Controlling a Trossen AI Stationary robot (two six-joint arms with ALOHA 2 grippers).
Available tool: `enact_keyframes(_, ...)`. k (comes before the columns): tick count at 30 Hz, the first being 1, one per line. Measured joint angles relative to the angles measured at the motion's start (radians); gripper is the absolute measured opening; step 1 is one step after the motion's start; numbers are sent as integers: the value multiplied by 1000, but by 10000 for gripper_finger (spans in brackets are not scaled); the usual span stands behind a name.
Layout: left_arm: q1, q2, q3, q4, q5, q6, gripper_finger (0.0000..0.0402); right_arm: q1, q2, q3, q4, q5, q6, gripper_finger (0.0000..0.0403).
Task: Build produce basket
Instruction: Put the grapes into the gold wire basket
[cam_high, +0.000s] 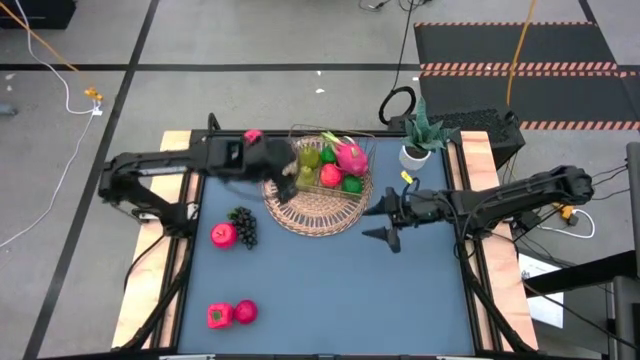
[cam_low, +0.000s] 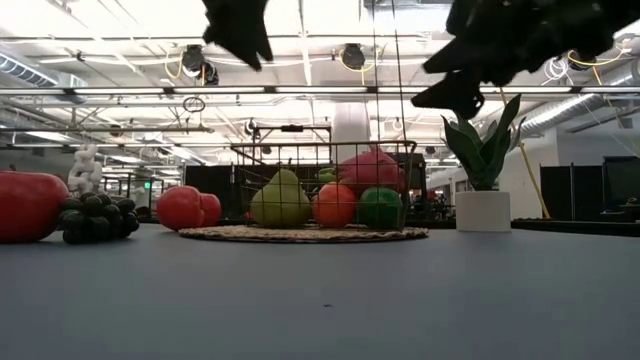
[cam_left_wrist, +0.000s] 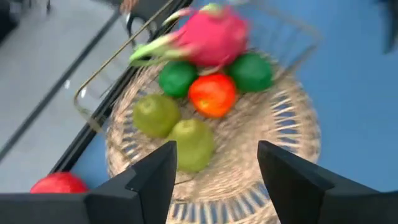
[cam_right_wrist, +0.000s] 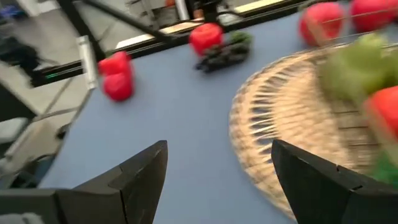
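The round wicker basket (cam_high: 318, 205) lies flat on the blue table with a thin wire frame (cam_low: 320, 148) over its far part. In it rest two green pears (cam_left_wrist: 174, 127), a pink dragon fruit (cam_high: 351, 156), an orange-red round fruit (cam_left_wrist: 212, 94) and two dark green ones (cam_left_wrist: 250, 71). My left gripper (cam_left_wrist: 214, 177) hangs open above the basket's left part, well clear of it in the low view (cam_low: 240, 35). My right gripper (cam_high: 385, 228) is open, above the table just right of the basket. Dark grapes (cam_high: 243, 226) and a red fruit (cam_high: 223, 235) lie left of the basket.
Two more red fruits (cam_high: 232, 314) lie near the table's near left corner, and two red fruits sit by the far edge behind my left arm. A green plant in a white pot (cam_high: 417, 150) stands at the far right. Bare blue table lies near the basket.
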Motion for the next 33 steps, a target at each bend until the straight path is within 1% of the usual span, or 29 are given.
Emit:
enact_keyframes(5, -151, -102, -129, 3, -161, -86, 212, 96, 0, -38, 86, 5, 18, 283)
enact_keyframes(7, -199, -144, -204, -4, -186, -133, 207, 130, 11, -38, 126, 5, 12, 283)
enact_keyframes(9, -244, -195, -291, 2, -188, -210, 201, 161, 46, -38, 168, 7, -24, 283)
enact_keyframes(12, -321, -271, -427, 4, -199, -369, 195, 199, 149, -38, 295, 36, -82, 283)
enact_keyframes(16, -459, -359, -600, 29, -205, -578, 191, 206, 339, -22, 538, 30, -171, 283)
enact_keyframes(18, -525, -387, -682, 81, -208, -621, 193, 199, 435, 15, 653, 30, -204, 283)
enact_keyframes(20, -573, -394, -760, 176, -217, -622, 196, 189, 517, 75, 703, 29, -237, 283)
enact_keyframes(23, -623, -393, -858, 343, -220, -570, 197, 163, 620, 220, 639, -3, -247, 283)
enact_keyframes(26, -661, -379, -917, 481, -222, -489, 192, 135, 713, 388, 482, -22, -246, 283)
enact_keyframes(30, -715, -382, -932, 533, -223, -450, 182, 104, 815, 588, 270, -23, -252, 283)
enact_keyframes(33, -765, -384, -917, 515, -224, -449, 173, 91, 878, 697, 182, -26, -303, 283)
